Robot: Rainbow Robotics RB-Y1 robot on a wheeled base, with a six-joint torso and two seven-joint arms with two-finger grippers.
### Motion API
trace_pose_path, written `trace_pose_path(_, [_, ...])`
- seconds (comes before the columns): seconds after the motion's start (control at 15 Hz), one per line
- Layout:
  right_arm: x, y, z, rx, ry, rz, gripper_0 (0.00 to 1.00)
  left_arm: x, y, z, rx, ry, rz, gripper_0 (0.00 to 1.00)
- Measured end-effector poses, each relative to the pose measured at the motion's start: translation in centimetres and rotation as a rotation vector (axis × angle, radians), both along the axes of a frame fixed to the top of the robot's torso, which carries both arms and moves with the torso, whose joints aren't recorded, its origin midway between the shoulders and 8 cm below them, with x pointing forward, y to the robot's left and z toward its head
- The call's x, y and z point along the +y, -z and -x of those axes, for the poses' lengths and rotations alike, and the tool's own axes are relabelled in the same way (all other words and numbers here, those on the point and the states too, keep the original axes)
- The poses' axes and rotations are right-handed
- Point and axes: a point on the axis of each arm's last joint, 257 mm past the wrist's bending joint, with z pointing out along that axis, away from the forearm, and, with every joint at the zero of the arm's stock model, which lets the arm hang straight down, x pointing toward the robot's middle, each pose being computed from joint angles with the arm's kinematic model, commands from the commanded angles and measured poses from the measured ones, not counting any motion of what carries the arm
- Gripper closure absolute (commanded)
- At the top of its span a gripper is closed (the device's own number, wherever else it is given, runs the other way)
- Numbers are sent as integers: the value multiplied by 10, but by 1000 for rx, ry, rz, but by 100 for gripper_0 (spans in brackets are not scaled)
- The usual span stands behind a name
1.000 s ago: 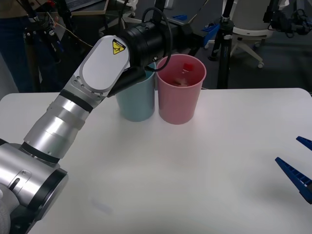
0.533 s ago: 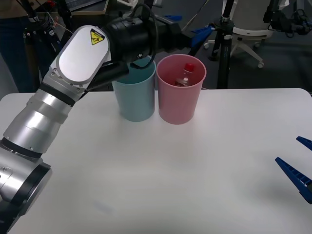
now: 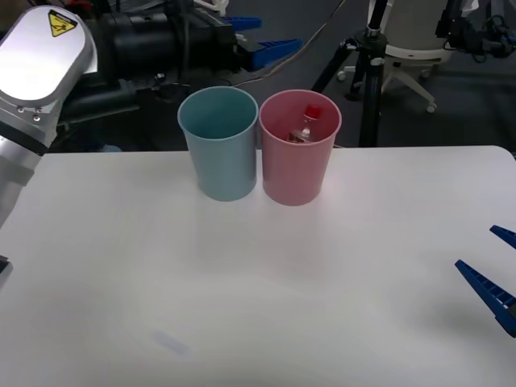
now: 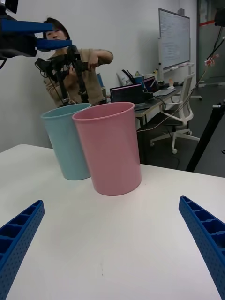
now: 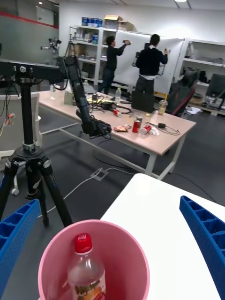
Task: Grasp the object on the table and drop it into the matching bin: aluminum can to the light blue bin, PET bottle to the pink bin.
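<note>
The PET bottle with its red cap stands inside the pink bin, and the left wrist view looks down on the bottle within the pink bin's rim. The light blue bin touches the pink one on its left. My left gripper hangs open and holds nothing, behind and above the bins, off the table's far edge. Low at the table's right edge, my right gripper is open. From there, the right wrist view faces the pink bin and the light blue bin.
The white table spreads bare in front of the bins. A black tripod and an office chair stand behind the far edge. My left arm's silver links fill the upper left corner.
My left arm has swung back and to the left, away from above the bins, with its gripper open. The bottle stays in the pink bin. The right arm has not moved.
</note>
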Motion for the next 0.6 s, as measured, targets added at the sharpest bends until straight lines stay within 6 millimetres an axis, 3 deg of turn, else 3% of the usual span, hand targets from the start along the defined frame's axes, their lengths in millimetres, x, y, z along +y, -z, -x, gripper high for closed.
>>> trace_pose_path(0.4, [0, 0, 0, 0, 0, 0, 0, 55, 2, 28, -38, 90, -11, 0])
trace_pose_path(0.6, [0, 0, 0, 0, 0, 0, 0, 88, 10, 32, -94, 79, -21, 0])
